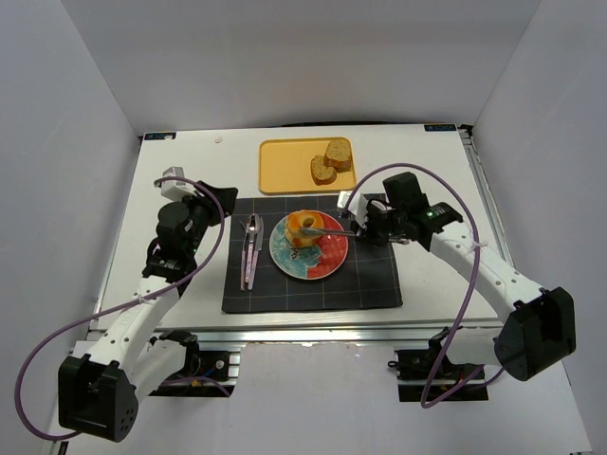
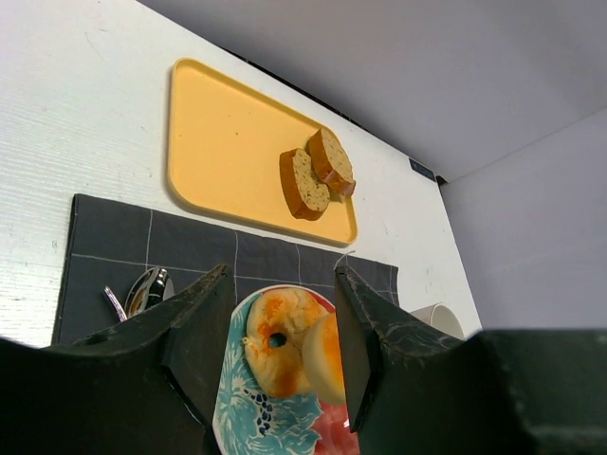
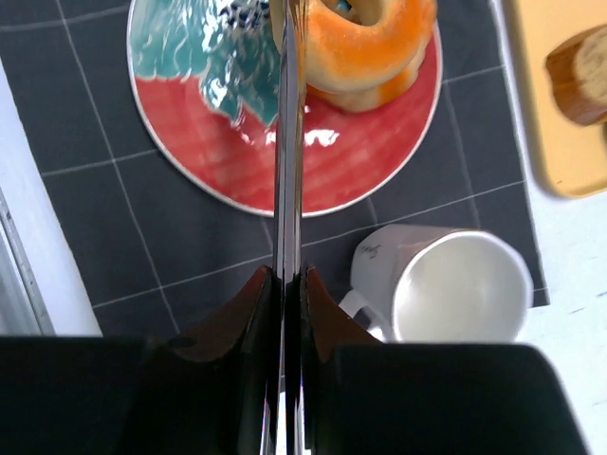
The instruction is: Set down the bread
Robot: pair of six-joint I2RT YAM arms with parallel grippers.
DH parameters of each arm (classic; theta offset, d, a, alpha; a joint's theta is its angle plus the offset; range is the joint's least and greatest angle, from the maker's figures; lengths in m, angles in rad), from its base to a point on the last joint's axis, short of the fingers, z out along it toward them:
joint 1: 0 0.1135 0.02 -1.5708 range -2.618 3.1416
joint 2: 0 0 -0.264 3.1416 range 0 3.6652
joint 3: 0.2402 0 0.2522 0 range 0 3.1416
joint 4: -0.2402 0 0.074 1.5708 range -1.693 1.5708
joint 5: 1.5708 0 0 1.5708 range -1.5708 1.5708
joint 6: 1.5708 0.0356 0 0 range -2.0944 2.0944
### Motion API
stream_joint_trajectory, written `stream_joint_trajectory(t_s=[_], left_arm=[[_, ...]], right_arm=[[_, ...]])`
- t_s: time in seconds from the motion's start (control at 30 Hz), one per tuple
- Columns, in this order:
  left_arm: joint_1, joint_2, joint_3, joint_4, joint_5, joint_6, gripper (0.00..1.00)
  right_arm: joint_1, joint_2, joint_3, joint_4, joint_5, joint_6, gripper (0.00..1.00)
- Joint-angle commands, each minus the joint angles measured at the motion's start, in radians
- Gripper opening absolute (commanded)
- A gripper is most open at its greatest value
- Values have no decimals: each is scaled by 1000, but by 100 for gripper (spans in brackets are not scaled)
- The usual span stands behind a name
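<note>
Since both rolls [image 1: 305, 227] lay on the plate [image 1: 322, 272], just nearer than the tray [image 1: 285, 169], placing looked done. The right gripper [image 3: 287, 277] jaws clamped a metal utensil [image 3: 286, 142] over them, and the left gripper [image 2: 282, 275] jaws gaped empty. Next, probably, came setting the utensil down.

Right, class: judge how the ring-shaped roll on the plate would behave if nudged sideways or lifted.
The ring roll looks puffy, so it is probably light and squashy if squeezed. It rests on the other roll, so a nudge would likely shift both. The glossy plate suggests sliding rather than rolling.
</note>
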Motion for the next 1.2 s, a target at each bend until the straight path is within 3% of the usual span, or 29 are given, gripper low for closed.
stream_joint_trajectory(t_s=[0.0,0.5,0.6,0.67,0.83,1.17], left_arm=[[4,1,-1,27,16,-6,57],[4,-82,-41,1,2,-20,57],[4,-80,-35,-7,4,-15,57],[4,-83,-33,-14,2,-12,57],[4,-83,-41,-10,0,-12,57],[6,-49,-30,9,7,-9,57]], right_arm=[[3,-25,-11,38,4,-18,3],[47,-11,-83,141,46,-2,15],[57,6,-98,144,63,-1,23],[64,9,-112,144,67,-2,34],[70,-8,-120,129,61,-15,45],[70,-46,-71,72,31,-21,47]])
